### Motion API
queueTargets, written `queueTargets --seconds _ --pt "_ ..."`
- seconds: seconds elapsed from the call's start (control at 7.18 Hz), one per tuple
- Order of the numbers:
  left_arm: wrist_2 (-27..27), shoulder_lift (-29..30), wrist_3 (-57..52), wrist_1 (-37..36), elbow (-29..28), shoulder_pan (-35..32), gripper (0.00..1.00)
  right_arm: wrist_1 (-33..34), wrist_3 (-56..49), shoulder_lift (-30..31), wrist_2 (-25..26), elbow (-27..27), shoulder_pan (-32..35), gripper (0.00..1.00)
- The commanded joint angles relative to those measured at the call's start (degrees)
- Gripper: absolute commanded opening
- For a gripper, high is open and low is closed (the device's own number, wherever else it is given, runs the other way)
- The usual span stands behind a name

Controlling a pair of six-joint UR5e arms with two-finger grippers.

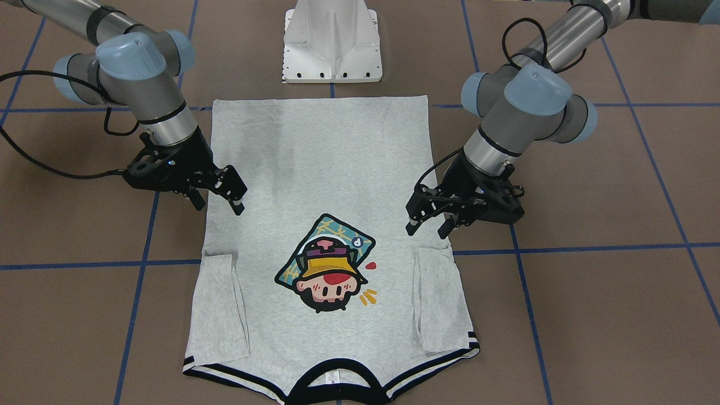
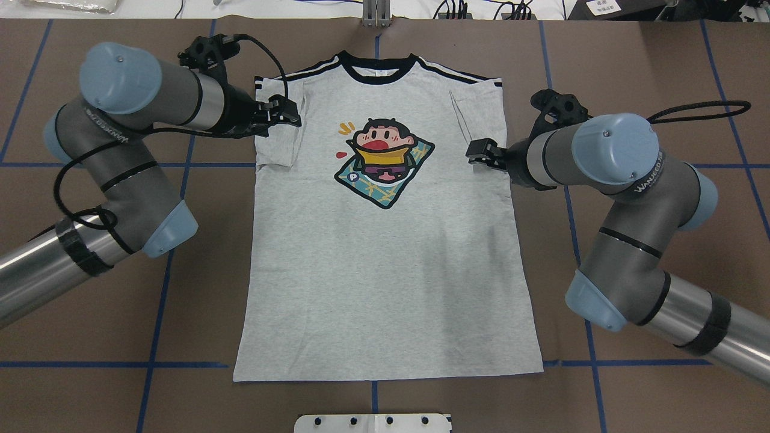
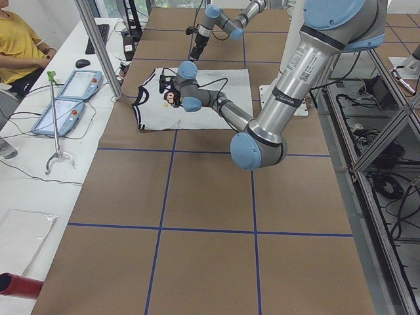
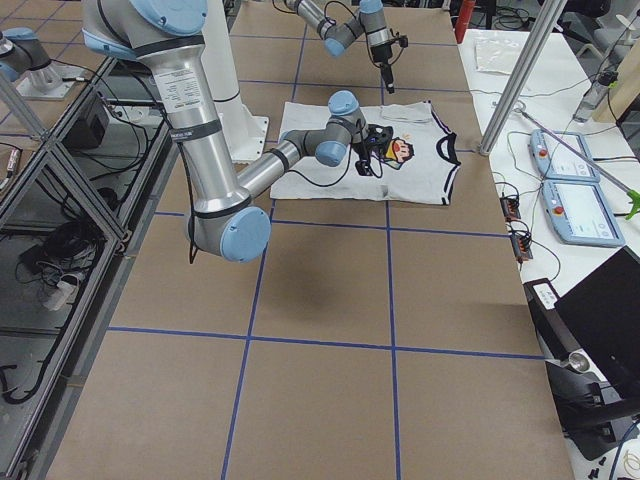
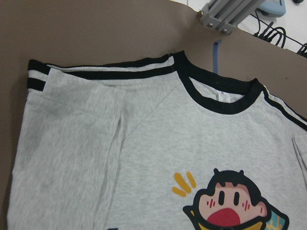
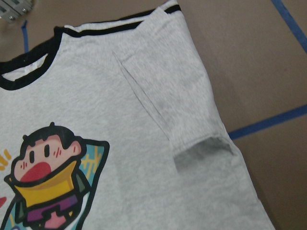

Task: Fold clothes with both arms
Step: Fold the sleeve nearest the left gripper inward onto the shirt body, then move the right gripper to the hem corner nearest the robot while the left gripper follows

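Closest to the robot sits its white base (image 2: 373,423) at the edge of the brown worktop (image 2: 180,397). Blue lines (image 2: 90,364) cross the worktop and make big squares.

Just past the base lies the grey T-shirt (image 2: 385,288). It is flat on the worktop in the middle, front side up. Its bottom edge (image 2: 385,377) is nearest to the base and its neck points away.

Farther up, the two arms reach in from the sides. The left arm (image 2: 120,174) bends in over the shirt's left side. The left pincer (image 2: 287,114) is spread wide and holds nothing. It hangs at the folded left sleeve (image 2: 278,138). The right arm (image 2: 625,198) bends in from the other side. The right pincer (image 2: 478,151) is spread too, with nothing in it, right at the shirt's right edge. Neither pincer touches the cloth.

Between the two pincers is the cartoon head print (image 2: 384,157), a face with a big red mouth. Both short sleeves are folded in on top of the shirt front, and the right sleeve (image 2: 475,111) lies flat there.

Farthest away are the black stripes (image 2: 448,71) on the shoulders and the black collar (image 2: 378,65). Behind the collar a metal post (image 2: 376,13) stands at the far edge.
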State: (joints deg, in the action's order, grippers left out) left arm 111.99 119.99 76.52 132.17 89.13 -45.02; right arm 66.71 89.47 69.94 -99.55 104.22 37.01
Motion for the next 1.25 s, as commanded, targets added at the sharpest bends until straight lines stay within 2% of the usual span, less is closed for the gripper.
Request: queueTargets --seconds 0.0,0.28,0.56,0.7,0.84,1.11 --pt "1.6 -6.6 0.0 -0.1 8.0 0.0 0.77 10.3 6.3 4.7 0.5 10.0 -5.3 1.0" --pt "1.7 -7.8 0.0 -0.1 9.3 0.0 0.77 10.5 15.6 10.4 0.4 15.8 -8.4 1.0" --pt "1.7 -7.8 0.0 -0.1 9.0 0.0 0.77 10.5 22.0 14.1 1.2 18.3 -14.2 1.0" --pt "1.7 -7.8 0.0 -0.1 9.1 0.1 0.79 10.6 26.2 16.2 6.4 19.3 -20.2 1.0" --pt "1.7 -7.8 0.0 -0.1 8.8 0.1 0.79 12.6 28.8 16.5 14.3 19.3 -26.4 0.99" --pt "1.7 -7.8 0.0 -0.1 8.6 0.1 0.79 15.9 33.4 16.5 15.7 19.2 -29.5 0.99"
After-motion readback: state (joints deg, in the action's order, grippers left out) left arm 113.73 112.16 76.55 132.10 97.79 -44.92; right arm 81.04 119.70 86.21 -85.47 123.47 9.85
